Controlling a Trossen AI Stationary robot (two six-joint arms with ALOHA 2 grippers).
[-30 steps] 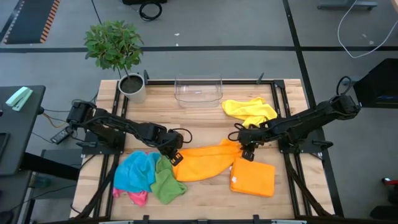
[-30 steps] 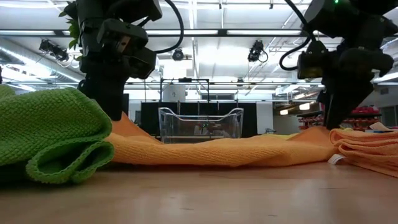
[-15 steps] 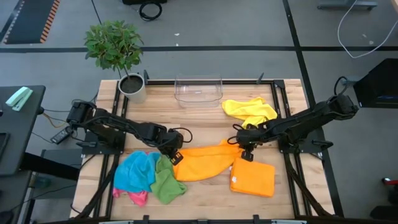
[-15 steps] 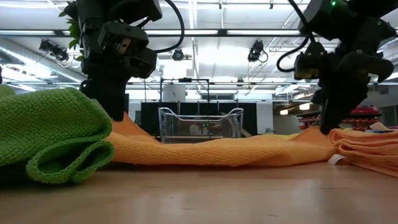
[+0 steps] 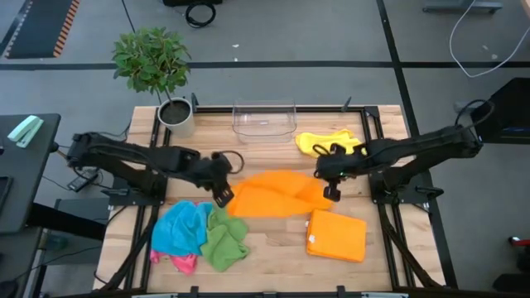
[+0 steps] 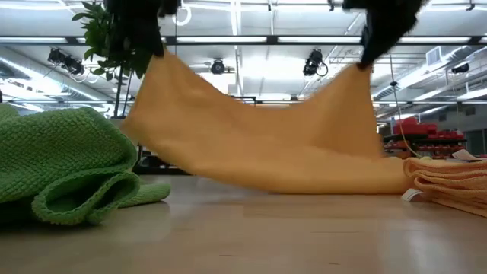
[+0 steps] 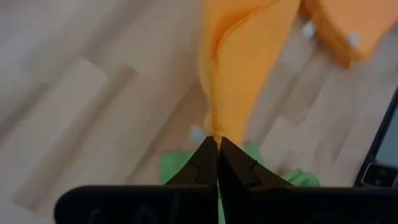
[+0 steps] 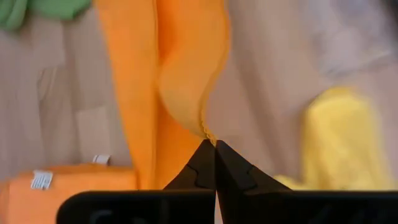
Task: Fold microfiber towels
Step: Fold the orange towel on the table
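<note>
An orange microfiber towel point(image 5: 273, 194) hangs spread between my two grippers above the middle of the table. My left gripper point(image 5: 225, 192) is shut on its left end and my right gripper point(image 5: 325, 184) on its right end. In the low view the towel point(image 6: 259, 144) sags between the two raised ends, and its lower edge comes down close to the table on the right. A folded orange towel point(image 5: 337, 236) lies flat at the near right. Green point(image 5: 224, 244), blue point(image 5: 182, 228) and pink point(image 5: 184, 263) towels lie heaped at the near left, and a yellow one point(image 5: 331, 145) lies at the far right. My left gripper pinches the towel's stitched edge at a corner point(image 7: 216, 127) between its two fingertips, coming slanting down from the table's left. The cloth hangs away below the fingers. My right gripper pinches the opposite corner point(image 8: 208, 132) between its fingertips, slanting down from the table's right. The cloth droops slack from it.
A clear plastic bin point(image 5: 264, 120) stands at the far edge in the middle. A potted plant point(image 5: 175, 116) stands at the far left corner. Bare wood shows between the green towel point(image 6: 68, 175) and the folded orange one point(image 6: 449, 186).
My right gripper has shut on the orange towel's right end. Both grippers have then risen together and drawn a little toward the far edge. The towel, which lay flat on the table, now hangs lifted by its two ends with its middle sagging.
</note>
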